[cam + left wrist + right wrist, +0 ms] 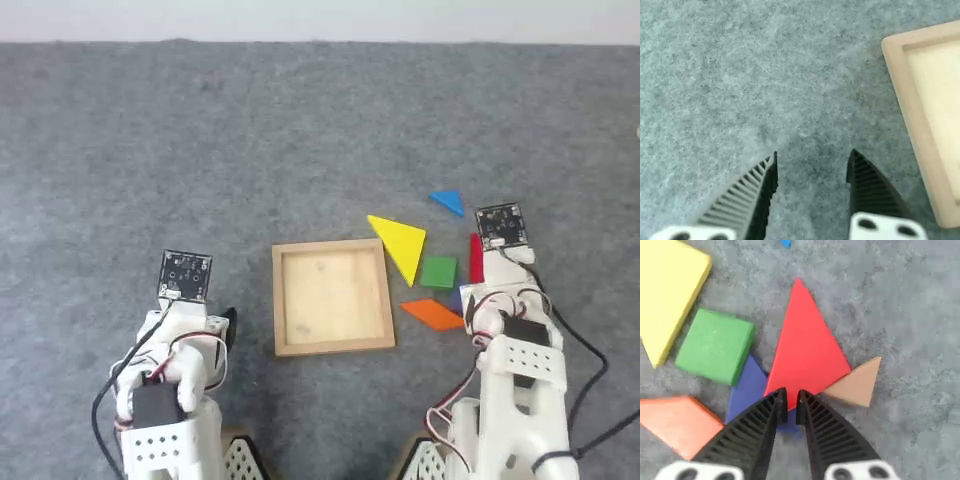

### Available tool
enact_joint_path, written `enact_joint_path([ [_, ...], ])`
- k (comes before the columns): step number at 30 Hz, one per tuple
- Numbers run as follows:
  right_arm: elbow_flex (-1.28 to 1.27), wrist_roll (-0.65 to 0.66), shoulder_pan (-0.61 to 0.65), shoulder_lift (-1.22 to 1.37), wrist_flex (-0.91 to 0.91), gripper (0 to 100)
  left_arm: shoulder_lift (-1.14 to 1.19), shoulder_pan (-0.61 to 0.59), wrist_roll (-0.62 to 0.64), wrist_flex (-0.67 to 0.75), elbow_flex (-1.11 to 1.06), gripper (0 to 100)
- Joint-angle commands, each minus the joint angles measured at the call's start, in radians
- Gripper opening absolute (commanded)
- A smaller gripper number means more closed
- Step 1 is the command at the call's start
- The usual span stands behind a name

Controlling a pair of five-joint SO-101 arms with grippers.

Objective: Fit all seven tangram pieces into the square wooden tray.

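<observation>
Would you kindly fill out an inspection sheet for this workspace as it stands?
Surface: grey carpet.
Job's things: wooden tray empty; yellow triangle, small blue triangle, green square, red triangle, orange parallelogram, dark blue triangle, tan triangle all outside it, beside the right arm.
Clutter: nothing seen.
Grippers: left gripper open over bare carpet beside the tray; right gripper nearly shut at the red triangle's corner.
Cables: black cables along both arms, clear of the pieces.
Surroundings: pale strip beyond the carpet.

Table [150, 150] covered in fuzzy grey felt-like cloth. Tray [279, 300] of pale, matt, smooth wood. Red triangle [805, 352] and green square [715, 346] look matt and smooth. Fingers [757, 425] are ribbed black plastic.
</observation>
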State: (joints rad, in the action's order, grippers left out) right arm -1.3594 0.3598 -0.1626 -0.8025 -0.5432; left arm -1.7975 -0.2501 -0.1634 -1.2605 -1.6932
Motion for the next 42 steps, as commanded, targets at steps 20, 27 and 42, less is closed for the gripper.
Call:
enact_joint_path([
  [20,-0.158,0.011,0.065,-0.297,0.061,4.6,-0.02,0.0,-0.008,-0.005,0.008,22],
  [27,-0.166,0.012,0.067,-0.328,0.047,4.7,-0.02,0.0,-0.008,-0.005,0.008,22],
  [42,-0.167,0.014,0.067,-0.332,0.048,4.7,-0.02,0.0,-0.008,-0.005,0.008,22],
])
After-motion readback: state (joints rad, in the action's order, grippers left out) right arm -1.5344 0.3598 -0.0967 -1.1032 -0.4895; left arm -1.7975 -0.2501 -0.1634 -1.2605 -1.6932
